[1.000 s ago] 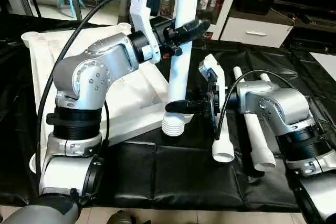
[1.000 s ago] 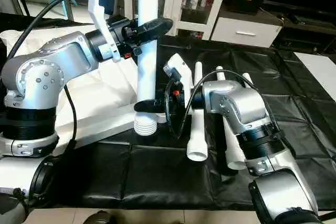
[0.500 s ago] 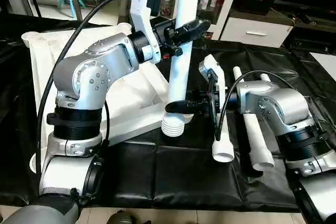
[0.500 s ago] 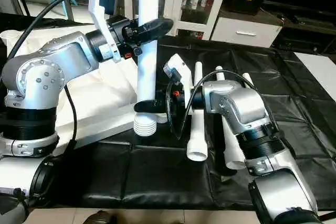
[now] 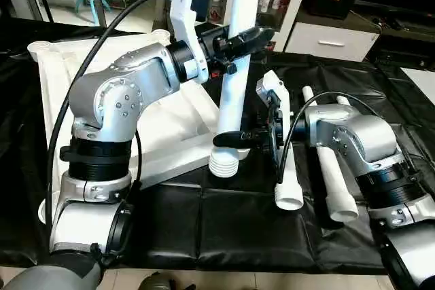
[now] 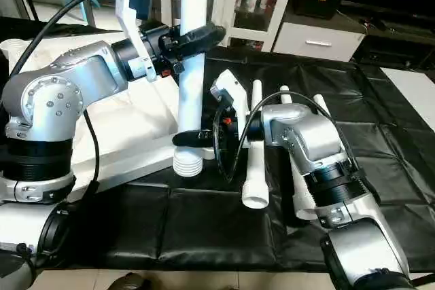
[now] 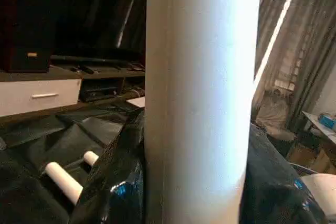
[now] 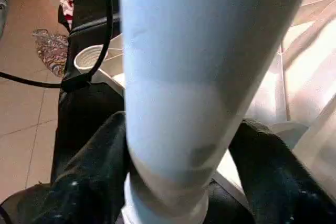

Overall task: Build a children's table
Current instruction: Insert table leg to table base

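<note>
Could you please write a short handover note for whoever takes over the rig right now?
Left tool: closed on the upright leg, high on its shaft.
Right tool: around the same leg near its lower end, just above the ribbed tip; whether it grips cannot be told.
Table top: lies underside up on the black sheet, to the robot's left.
Spare legs: lying flat on the sheet under the right arm.
Done: one leg lifted and held vertical at the top's near corner.
Left: seat this leg in its socket, then fit the others.
</note>
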You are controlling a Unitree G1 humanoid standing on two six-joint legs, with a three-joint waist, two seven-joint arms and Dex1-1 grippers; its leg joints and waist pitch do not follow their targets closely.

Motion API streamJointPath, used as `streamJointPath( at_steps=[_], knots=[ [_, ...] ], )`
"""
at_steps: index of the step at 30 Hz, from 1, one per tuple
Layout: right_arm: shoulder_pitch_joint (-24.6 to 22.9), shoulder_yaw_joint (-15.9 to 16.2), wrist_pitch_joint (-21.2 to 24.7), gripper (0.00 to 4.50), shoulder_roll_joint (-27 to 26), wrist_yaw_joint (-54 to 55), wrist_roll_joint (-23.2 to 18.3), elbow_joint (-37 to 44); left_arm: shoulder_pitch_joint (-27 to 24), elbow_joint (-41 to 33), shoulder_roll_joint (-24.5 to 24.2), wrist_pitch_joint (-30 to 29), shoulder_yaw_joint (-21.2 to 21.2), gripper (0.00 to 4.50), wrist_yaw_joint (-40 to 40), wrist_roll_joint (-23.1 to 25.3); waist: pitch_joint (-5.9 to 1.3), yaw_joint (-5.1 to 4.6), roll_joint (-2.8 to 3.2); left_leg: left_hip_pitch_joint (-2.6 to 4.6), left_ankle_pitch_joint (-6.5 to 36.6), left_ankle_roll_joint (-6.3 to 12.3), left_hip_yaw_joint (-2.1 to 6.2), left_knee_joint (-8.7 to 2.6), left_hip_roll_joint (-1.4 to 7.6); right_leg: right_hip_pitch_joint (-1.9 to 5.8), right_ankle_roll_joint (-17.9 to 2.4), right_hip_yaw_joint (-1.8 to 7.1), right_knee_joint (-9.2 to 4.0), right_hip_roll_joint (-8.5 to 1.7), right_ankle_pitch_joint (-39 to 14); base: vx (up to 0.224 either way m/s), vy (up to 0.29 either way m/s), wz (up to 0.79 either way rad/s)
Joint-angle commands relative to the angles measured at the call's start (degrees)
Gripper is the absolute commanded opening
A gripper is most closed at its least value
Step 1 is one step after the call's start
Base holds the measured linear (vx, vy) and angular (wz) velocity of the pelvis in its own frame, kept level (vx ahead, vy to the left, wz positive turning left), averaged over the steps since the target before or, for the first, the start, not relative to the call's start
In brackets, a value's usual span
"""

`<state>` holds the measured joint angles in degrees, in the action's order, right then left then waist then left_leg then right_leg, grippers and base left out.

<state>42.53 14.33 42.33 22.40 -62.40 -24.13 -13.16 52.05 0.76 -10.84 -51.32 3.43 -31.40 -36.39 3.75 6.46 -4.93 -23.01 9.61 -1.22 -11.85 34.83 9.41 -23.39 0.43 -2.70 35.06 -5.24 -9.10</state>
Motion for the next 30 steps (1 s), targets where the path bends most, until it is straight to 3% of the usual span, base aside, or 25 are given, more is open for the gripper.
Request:
streamJointPath(
  at_steps=[1, 11, 17, 28, 29, 30],
  knots=[
    [-0.1, -0.1, -0.6, 3.01, 0.2, 0.1, 0.4, 0.2, 0.6, -1.9, 0.3, -1.0, -1.5, 1.72, -1.2, -1.4, -4.34, -0.07, 0.7, 2.35, 14.6, -5.21, 2.12, -4.54, 3.65, 1.97, -9.8, 1.95, -3.74, -3.43, -14.3, 0.0, 0.0, 0.0],
    [-0.5, 0.3, -0.2, 3.01, 0.1, -1.6, -0.2, 1.1, 0.5, -1.9, 0.3, -0.7, -1.5, 1.72, -1.6, -1.2, -4.33, -0.02, 0.5, 2.37, 14.9, -5.25, 2.14, -4.53, 3.69, 1.97, -9.5, 1.94, -3.78, -3.52, -15.1, 0.0, 0.0, 0.0],
    [-0.7, 0.5, -0.4, 2.29, 0.1, -2.7, -0.2, 1.2, 0.5, -1.9, 0.1, -0.6, -1.4, 1.72, -1.9, -1.0, -4.34, -0.03, 0.53, 2.4, 14.6, -5.08, 2.14, -4.51, 3.72, 1.93, -9.4, 1.94, -3.79, -3.5, -15.3, 0.0, 0.0, 0.0],
    [-1.1, 0.4, -0.8, 1.85, 0.5, -3.1, 0.3, 1.4, 0.3, -2.2, -0.7, 0.8, -2.2, 1.72, -1.7, 0.4, -4.34, -0.02, 0.67, 2.38, 14.8, -5.19, 2.14, -4.54, 3.69, 1.95, -9.6, 1.97, -3.79, -3.47, -14.8, 0.0, 0.0, 0.0],
    [-1.2, 0.3, -0.8, 1.85, 0.4, -3.0, 0.4, 1.4, 0.3, -1.8, -0.1, 0.0, -1.5, 2.28, -1.3, -0.6, -4.34, -0.06, 0.55, 2.35, 14.8, -5.21, 2.14, -4.54, 3.68, 1.98, -9.5, 1.94, -3.78, -3.47, -15.0, 0.0, 0.0, 0.0],
    [-1.3, 0.2, -0.8, 1.85, 0.3, -2.8, 0.4, 1.5, 0.3, -1.7, 0.3, -0.7, -1.0, 2.42, -0.6, -1.0, -4.38, -0.02, 0.62, 2.38, 14.6, -5.24, 2.13, -4.51, 3.7, 1.99, -9.7, 1.94, -3.69, -3.5, -14.7, 0.0, 0.0, 0.0]
  ],
)
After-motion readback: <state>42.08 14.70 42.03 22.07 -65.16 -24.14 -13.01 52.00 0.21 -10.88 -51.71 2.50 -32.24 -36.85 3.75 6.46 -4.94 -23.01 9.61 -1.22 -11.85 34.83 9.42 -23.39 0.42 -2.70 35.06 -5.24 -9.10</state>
